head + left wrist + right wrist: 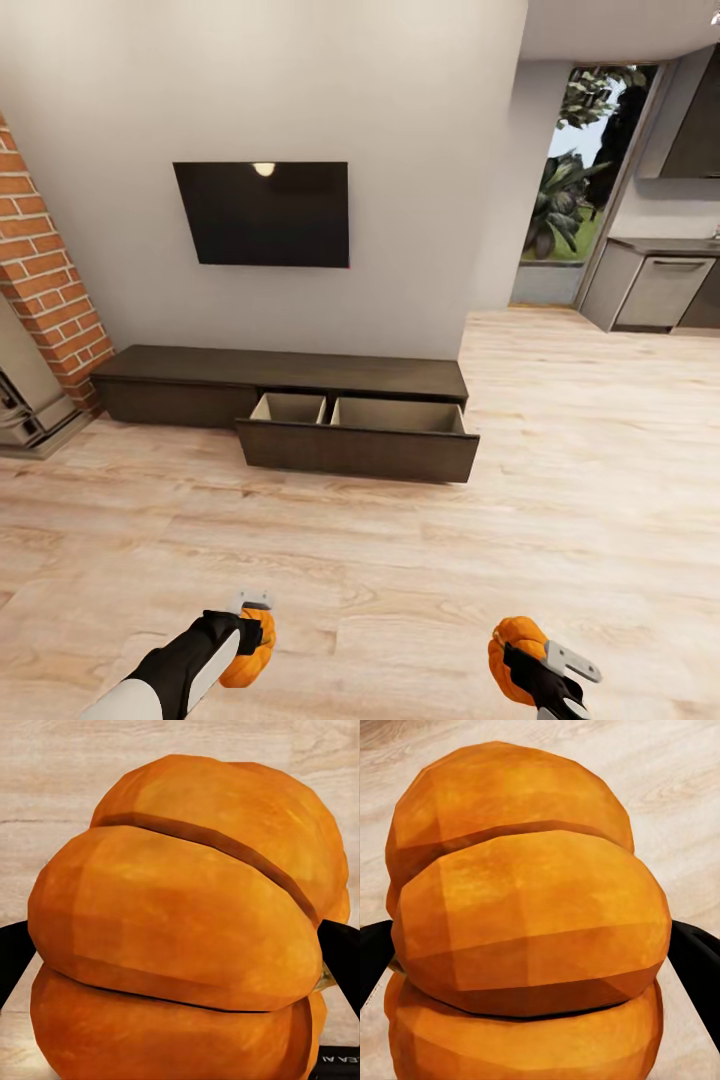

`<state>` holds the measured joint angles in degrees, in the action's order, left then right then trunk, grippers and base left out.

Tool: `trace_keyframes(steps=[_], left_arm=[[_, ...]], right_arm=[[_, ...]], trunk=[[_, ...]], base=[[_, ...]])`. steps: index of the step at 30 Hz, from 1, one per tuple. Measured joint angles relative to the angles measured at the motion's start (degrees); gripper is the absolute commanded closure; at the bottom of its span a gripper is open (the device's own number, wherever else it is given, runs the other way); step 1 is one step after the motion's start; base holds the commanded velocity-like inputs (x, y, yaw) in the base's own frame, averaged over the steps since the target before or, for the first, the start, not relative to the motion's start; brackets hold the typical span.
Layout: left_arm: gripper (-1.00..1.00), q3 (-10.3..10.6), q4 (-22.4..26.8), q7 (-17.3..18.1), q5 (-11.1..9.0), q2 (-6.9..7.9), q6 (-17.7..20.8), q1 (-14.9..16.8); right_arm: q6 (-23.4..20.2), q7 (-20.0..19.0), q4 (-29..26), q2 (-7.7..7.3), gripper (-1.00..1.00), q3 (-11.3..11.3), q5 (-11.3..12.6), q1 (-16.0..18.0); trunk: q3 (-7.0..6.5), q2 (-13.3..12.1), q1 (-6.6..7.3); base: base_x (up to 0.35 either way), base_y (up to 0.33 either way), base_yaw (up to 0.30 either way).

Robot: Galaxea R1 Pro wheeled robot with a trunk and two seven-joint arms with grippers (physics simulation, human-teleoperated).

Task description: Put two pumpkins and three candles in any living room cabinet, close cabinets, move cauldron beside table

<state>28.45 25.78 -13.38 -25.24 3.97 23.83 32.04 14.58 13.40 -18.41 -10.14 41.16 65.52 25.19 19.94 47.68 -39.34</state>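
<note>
Each of my grippers holds an orange ribbed pumpkin low over the wood floor. The left gripper [252,640] is shut on one pumpkin [250,658], which bulges large in the left wrist view [180,930] between dark fingers [15,952]. The right gripper [522,655] is shut on the other pumpkin [512,650], big in the right wrist view [529,922]. Ahead, against the wall, stands the long low dark brown cabinet [180,385]. Its wide drawer [355,445] is pulled out, showing two pale beige compartments with nothing in them. Candles, cauldron and table are out of view.
A black TV [263,213] hangs on the wall above the cabinet. A brick column [50,280] and a grey stove [25,400] stand at the left. Dark grey kitchen cabinets [655,290] and a window are at the far right. Open wood floor lies between me and the drawer.
</note>
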Motion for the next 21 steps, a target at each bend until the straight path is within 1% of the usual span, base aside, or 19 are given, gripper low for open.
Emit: trace_keyframes(steps=[16,21], left_arm=[[1.00,0.1,0.0,0.0,0.0,0.00,0.0,0.0],[1.00,0.1,0.0,0.0,-0.1,0.00,0.0,0.0]], right_arm=[[0.0,-0.1,0.0,0.04,1.00,0.1,-0.1,0.0],[0.0,-0.3,0.0,0.08,1.00,0.1,0.0,0.0]], trunk=[[-1.50,0.0,0.01],[-1.62,0.0,0.00]], base=[[0.309,0.000,0.007],[0.264,0.000,0.008]])
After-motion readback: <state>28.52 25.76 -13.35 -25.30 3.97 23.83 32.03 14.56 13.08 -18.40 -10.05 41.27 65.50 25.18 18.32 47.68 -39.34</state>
